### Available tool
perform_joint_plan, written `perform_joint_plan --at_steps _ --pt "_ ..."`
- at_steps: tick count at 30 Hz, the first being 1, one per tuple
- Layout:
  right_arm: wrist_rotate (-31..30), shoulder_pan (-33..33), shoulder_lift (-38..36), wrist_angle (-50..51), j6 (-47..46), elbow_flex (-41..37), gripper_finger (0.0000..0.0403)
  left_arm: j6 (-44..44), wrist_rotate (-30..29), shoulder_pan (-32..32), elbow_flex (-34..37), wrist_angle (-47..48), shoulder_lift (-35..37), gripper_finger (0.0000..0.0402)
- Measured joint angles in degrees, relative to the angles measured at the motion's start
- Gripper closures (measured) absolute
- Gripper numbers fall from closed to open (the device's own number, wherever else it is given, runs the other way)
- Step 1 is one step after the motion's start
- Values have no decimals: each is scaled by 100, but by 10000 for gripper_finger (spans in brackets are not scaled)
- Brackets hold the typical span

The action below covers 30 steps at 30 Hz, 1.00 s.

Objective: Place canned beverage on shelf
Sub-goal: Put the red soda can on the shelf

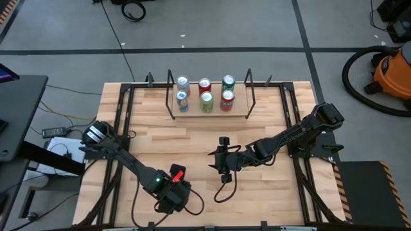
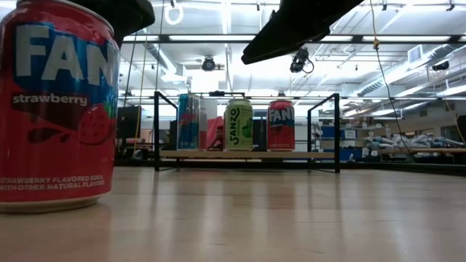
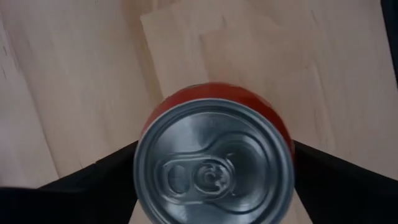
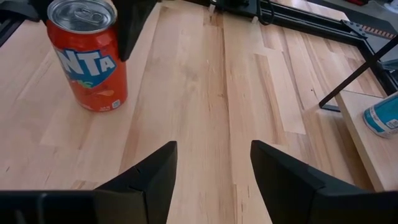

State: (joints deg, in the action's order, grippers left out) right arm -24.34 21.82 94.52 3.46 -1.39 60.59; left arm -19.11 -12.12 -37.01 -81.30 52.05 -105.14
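A red Fanta strawberry can [image 2: 54, 109] stands upright on its base on the wooden table, near the front edge; it also shows in the left wrist view and the right wrist view [image 4: 87, 59]. My left gripper [image 1: 173, 183] is open over it, pointing down. Its two fingers [image 3: 93, 180] stand on either side of the can's top [image 3: 214, 165], and I cannot tell whether they touch it. My right gripper [image 1: 221, 160] is open and empty at the table's middle. The shelf [image 1: 209, 114], a low wooden plank with black rod uprights, stands at the far middle.
Several cans [image 1: 205, 93] stand upright in two rows on the shelf; in the low view they show as a row [image 2: 237, 125]. Black frame rails [image 1: 292, 122] run along the table's left and right sides. Bare wood lies between the can and the shelf.
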Motion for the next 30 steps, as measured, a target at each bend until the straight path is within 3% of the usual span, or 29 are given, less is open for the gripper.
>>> perform_joint_plan --at_steps 8,14,30 --pt "-2 0 0 35 -13 1 188 490 37 155 -4 -2 9 93" --pt "-11 0 0 430 -202 1 188 1182 -27 421 -7 -2 9 89" --pt "-7 188 -190 2211 -1561 1 188 5080 -166 1536 -11 -52 17 87"
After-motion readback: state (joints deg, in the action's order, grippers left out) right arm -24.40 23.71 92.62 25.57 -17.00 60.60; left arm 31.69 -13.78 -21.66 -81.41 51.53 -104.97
